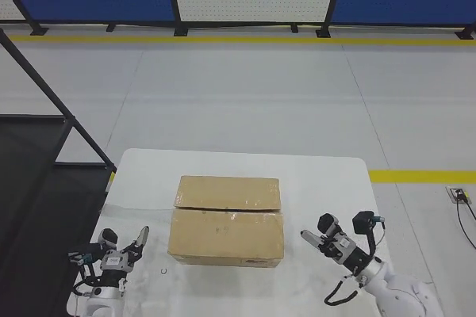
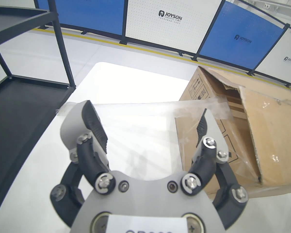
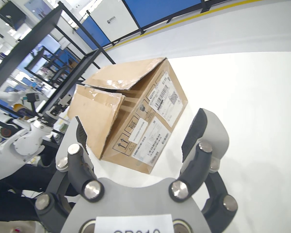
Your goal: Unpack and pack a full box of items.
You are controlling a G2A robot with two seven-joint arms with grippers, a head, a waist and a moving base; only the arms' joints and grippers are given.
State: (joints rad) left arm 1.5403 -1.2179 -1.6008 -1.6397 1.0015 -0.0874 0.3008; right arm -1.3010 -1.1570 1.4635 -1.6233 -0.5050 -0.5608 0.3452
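Observation:
A brown cardboard box lies in the middle of the white table, its two top flaps folded down with a seam between them. My left gripper moves above the table's front left corner, open and holding nothing, a short way from the box's left end. My right gripper moves in the air at the front right, open and holding nothing, apart from the box's right end. In the left wrist view the box shows a torn flap edge and a loose strip of clear tape. In the right wrist view the box shows labels on its end and slightly lifted flaps.
A black metal shelf rack stands close against the table's left side. A small ring-shaped bit lies on the table by the box's front left corner. Grey floor with yellow lines and blue and white panels lie beyond.

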